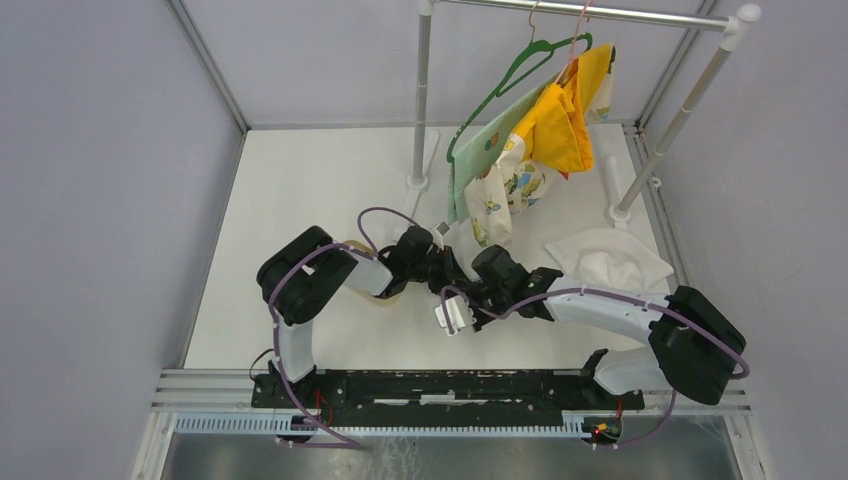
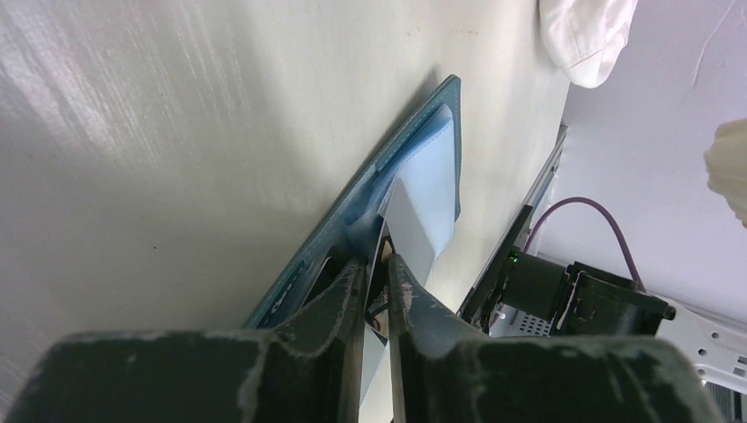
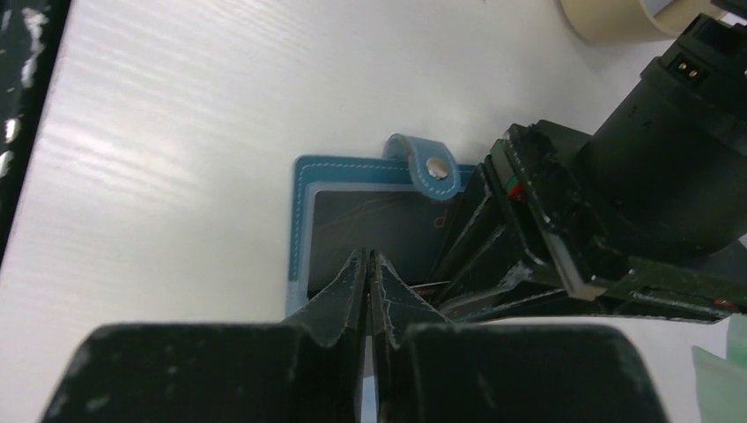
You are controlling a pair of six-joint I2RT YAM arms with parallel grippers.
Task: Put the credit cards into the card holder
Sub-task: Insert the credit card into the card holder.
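The teal-blue card holder (image 3: 304, 189) lies open on the white table, its snap strap (image 3: 432, 167) at the far edge and a dark credit card (image 3: 379, 220) in its pocket. My right gripper (image 3: 368, 260) is shut on a thin pale leaf of the holder at its near edge. In the left wrist view the holder (image 2: 401, 150) shows edge-on. My left gripper (image 2: 377, 264) is just opening around a thin credit card (image 2: 414, 211), whose far end is at the holder's opening. In the top view both grippers, left (image 1: 445, 262) and right (image 1: 470, 292), meet mid-table and hide the holder.
A tan roll of tape (image 1: 385, 293) sits partly under the left arm and shows in the right wrist view (image 3: 617, 18). A white cloth (image 1: 610, 258) lies at the right. A clothes rack (image 1: 420, 100) with hung garments (image 1: 560, 120) stands at the back.
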